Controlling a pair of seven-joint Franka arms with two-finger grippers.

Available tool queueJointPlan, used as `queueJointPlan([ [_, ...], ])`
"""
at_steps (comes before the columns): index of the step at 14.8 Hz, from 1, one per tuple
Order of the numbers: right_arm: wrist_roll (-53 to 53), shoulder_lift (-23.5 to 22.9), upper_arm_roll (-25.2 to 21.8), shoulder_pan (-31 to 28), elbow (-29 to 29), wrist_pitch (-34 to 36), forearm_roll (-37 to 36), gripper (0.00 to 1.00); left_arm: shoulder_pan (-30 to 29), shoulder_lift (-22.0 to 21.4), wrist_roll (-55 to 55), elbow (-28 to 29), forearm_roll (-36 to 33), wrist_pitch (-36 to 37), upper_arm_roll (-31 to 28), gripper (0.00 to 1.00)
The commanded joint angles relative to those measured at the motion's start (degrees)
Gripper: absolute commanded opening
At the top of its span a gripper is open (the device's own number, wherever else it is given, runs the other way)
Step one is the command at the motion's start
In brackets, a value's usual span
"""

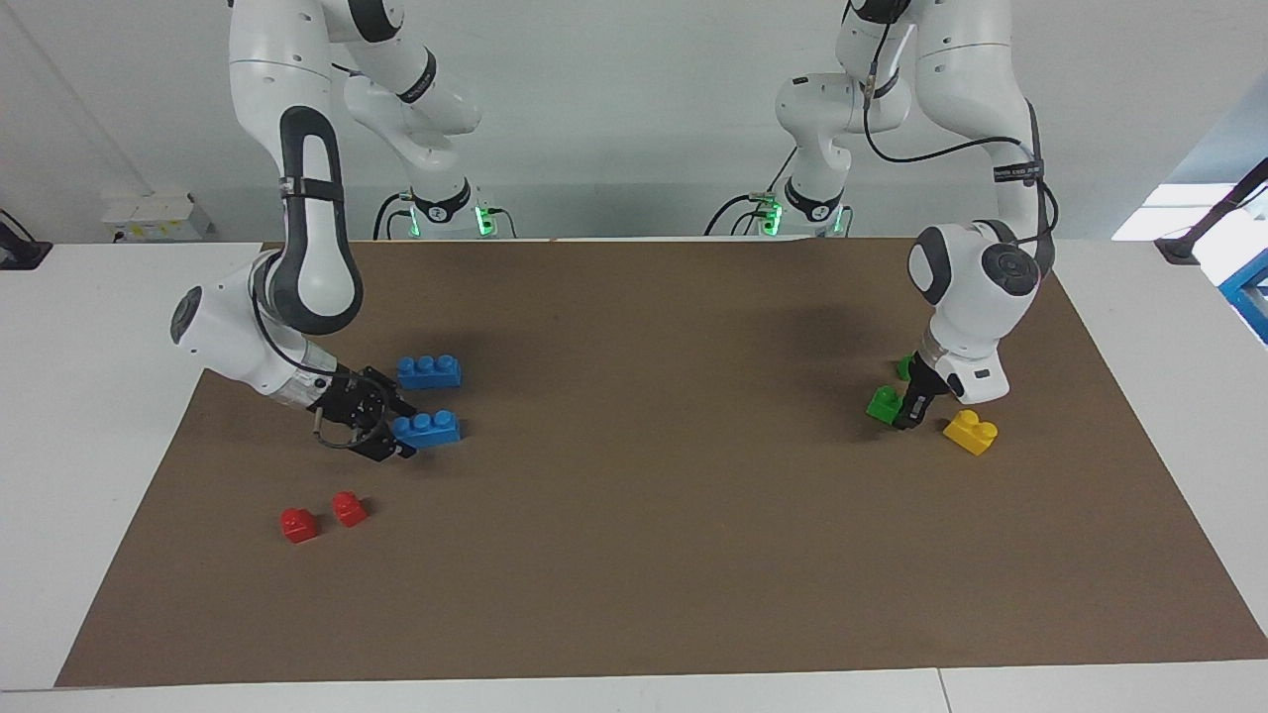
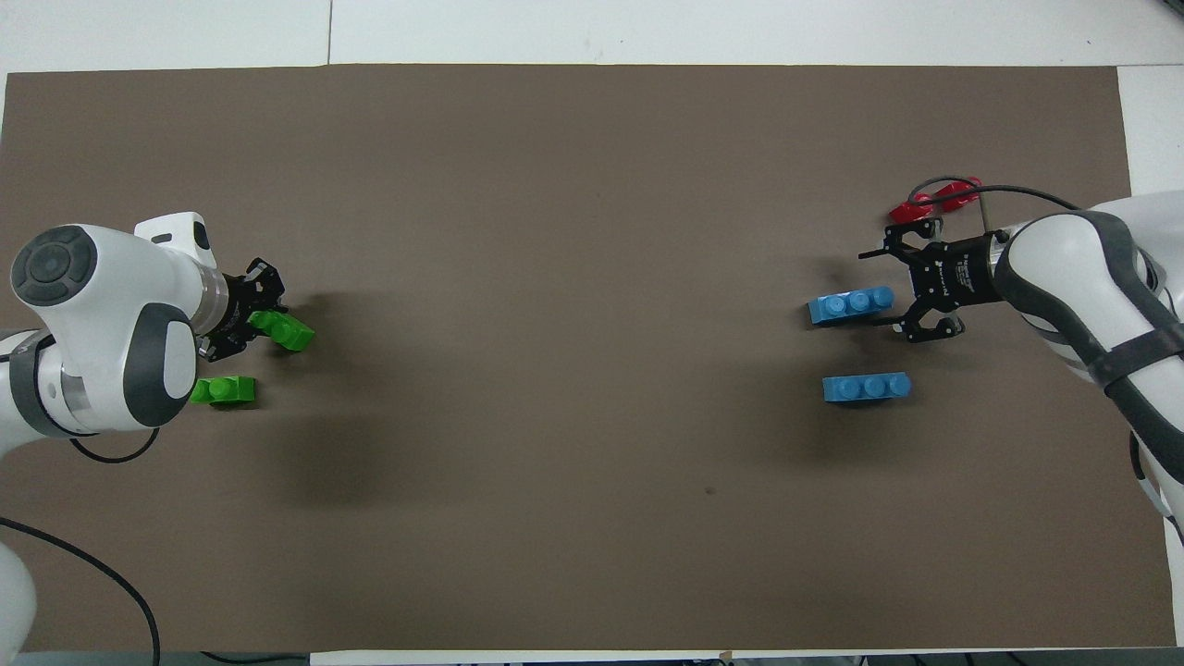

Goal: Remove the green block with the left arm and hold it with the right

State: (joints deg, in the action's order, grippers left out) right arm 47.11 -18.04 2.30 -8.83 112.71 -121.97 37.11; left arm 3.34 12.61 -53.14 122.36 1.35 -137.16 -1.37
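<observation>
My left gripper point(image 1: 904, 414) point(image 2: 263, 322) is down at the mat near the left arm's end and is shut on one green block point(image 1: 882, 404) point(image 2: 289, 331), which sticks out past the fingertips. The second green block point(image 1: 903, 367) point(image 2: 225, 390) lies just nearer to the robots, partly hidden by the hand in the facing view. My right gripper point(image 1: 401, 436) point(image 2: 902, 294) is low near the right arm's end, wide open at one end of a blue three-stud brick point(image 1: 427, 429) point(image 2: 851, 305), which lies on the mat.
A second blue brick point(image 1: 429, 371) point(image 2: 867, 387) lies nearer to the robots than the one by the right gripper. Two red bricks point(image 1: 322, 516) point(image 2: 934, 202) lie farther from the robots, by the right hand. A yellow brick point(image 1: 971, 432) sits beside the left gripper. The brown mat point(image 1: 654, 495) covers the table.
</observation>
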Motion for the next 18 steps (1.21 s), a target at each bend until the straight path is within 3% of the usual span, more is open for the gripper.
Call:
queueJointPlan([
  [1,5.51,3.17,0.16,-0.22,-3.1,5.41,-4.93,0.98,-0.7,1.45,3.82,0.87,0.14,-2.15,0.32,0.0],
  [3,6.59,5.89,0.33,0.21,-3.64,7.61,-6.78,1.0,-0.52,1.45,8.65,0.78,0.14,-1.8,0.32,0.03],
  [5,6.15,8.53,0.33,0.57,-3.99,9.02,-8.45,1.0,-0.44,1.37,9.02,0.69,0.14,-1.54,0.32,1.0],
  [9,4.31,11.35,0.86,1.54,-11.35,16.91,-17.42,1.0,-0.96,-0.47,9.46,-0.1,0.14,1.18,0.32,1.0],
  [15,-13.33,20.13,0.77,1.45,-15.06,25.45,-25.93,1.0,-0.96,-3.55,10.77,-8.96,-0.03,13.83,0.32,1.0],
  [18,-24.39,21.9,0.78,1.36,-16.9,29.14,-28.93,1.0,-0.88,-6.62,19.54,-12.05,-0.21,19.02,0.23,1.0],
])
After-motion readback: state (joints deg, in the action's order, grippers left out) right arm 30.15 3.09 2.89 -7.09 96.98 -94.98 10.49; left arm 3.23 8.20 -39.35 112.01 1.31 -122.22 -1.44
